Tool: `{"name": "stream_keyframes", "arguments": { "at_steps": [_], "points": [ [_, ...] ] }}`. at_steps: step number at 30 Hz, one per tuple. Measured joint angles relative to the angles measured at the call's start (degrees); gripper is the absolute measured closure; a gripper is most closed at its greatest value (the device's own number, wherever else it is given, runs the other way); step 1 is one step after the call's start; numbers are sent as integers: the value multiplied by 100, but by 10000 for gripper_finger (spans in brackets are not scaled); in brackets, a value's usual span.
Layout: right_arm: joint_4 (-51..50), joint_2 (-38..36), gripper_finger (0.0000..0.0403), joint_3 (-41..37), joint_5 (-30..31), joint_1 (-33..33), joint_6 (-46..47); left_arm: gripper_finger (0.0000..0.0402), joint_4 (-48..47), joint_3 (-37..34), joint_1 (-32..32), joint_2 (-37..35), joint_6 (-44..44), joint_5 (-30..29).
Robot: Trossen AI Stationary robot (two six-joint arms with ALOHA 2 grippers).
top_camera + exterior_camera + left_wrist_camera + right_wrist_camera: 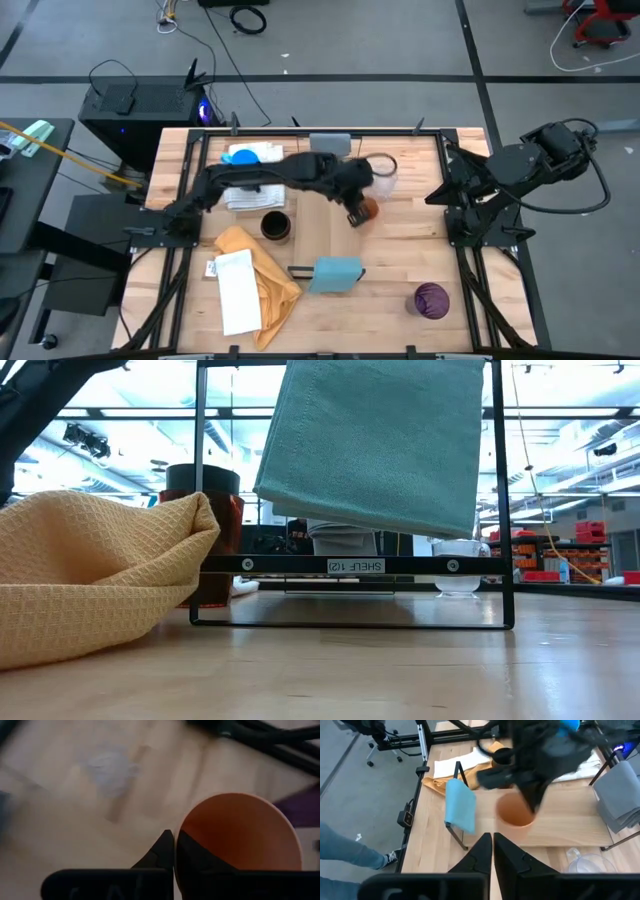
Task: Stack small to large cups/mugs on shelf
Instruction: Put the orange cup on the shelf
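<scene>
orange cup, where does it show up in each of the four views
High view: orange cup mid-table, at the left gripper.
Low view: not in it.
Left wrist view: fills the lower right.
Right wrist view: centre, under the left arm.
Shared landmark: the light blue cloth.

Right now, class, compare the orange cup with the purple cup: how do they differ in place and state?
The orange cup is gripped by its rim in the shut left gripper, over the table beside the pale plank shelf; the purple cup stands alone and untouched on the table, towards the right arm's side. The orange cup is opaque; the purple cup is translucent. Both are small, handleless and open-topped.
</scene>
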Motion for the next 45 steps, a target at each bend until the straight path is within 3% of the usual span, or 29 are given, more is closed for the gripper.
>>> {"name": "stream_keyframes", "arguments": {
  "at_steps": [11,24,30,39,45],
  "points": [
    [102,61,388,-1,0,1,109,392,-1180,0,777,-243,406,-719],
    [251,63,390,-2,22,3,262,392,-1457,-6,1325,-289,-30,-793],
    [250,63,391,-1,73,5,258,392,-1136,-4,1240,-586,25,-760],
    [249,63,392,-2,106,5,209,392,-1527,-2,1334,-1221,-63,-1015],
    [245,63,390,0,105,5,142,392,-1634,1,868,-1620,-485,-1089]
  ]
}}
